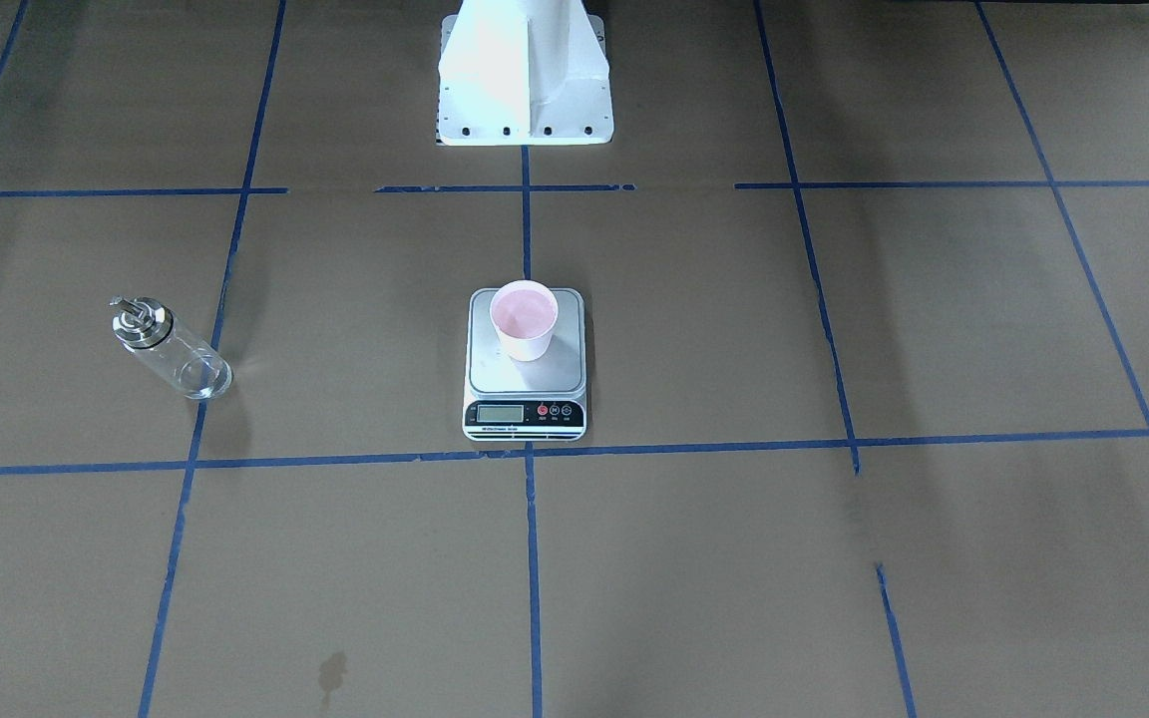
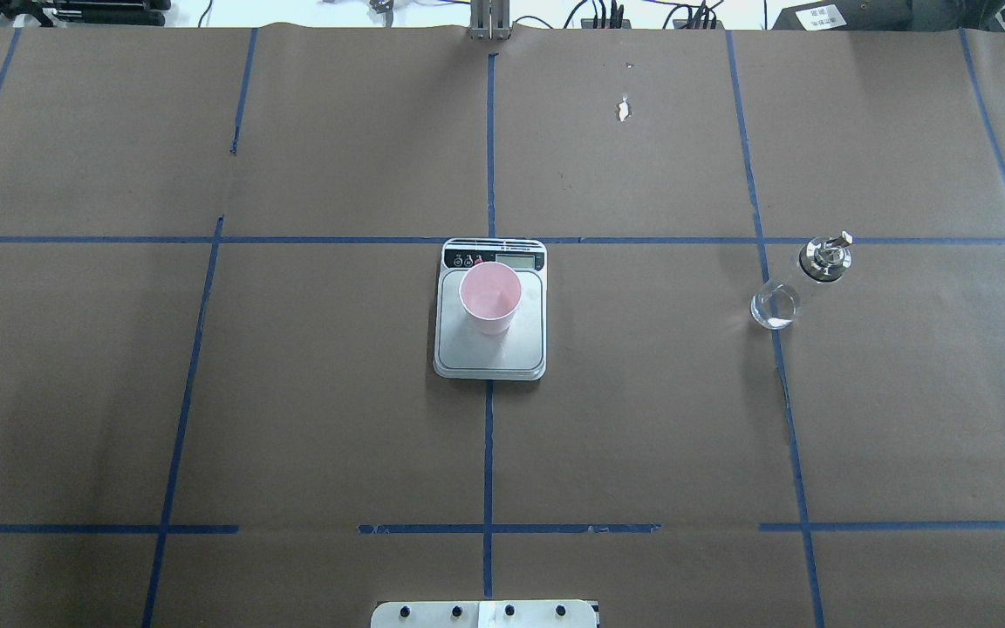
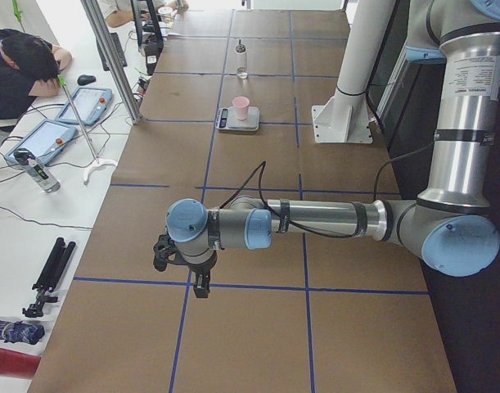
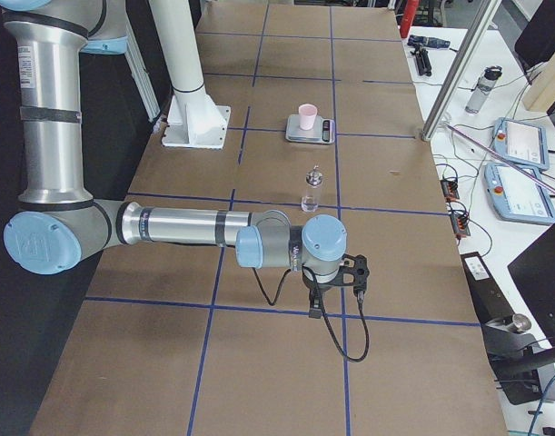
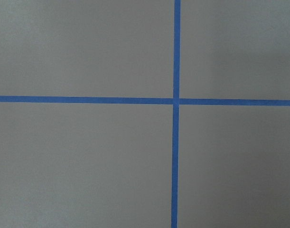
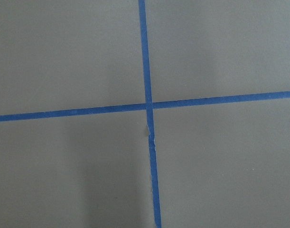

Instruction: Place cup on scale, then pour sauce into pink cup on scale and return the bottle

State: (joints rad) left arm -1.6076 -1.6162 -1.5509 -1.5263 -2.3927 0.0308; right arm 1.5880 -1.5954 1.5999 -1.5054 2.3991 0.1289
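Confirm pink cup (image 2: 489, 299) upright on scale (image 2: 520, 358) platform: placement done. Note glass bottle (image 2: 803, 283) upright, well apart on scale's robot-right side, ungripped. Treat pour as unverified. Log left gripper (image 3: 202, 286) and right gripper (image 4: 313, 307) far from scale; cannot tell whether fingers spread or pressed together.

You had a clear glass bottle (image 1: 176, 351) with a shiny metal cap (image 1: 141, 321), a matt papery pink cup (image 1: 525, 319), a scale (image 1: 495, 374) topped in brushed steel with a glossy black strip (image 1: 577, 411), and matt brown paper (image 1: 734, 558) gridded with smooth blue tape (image 1: 533, 558).
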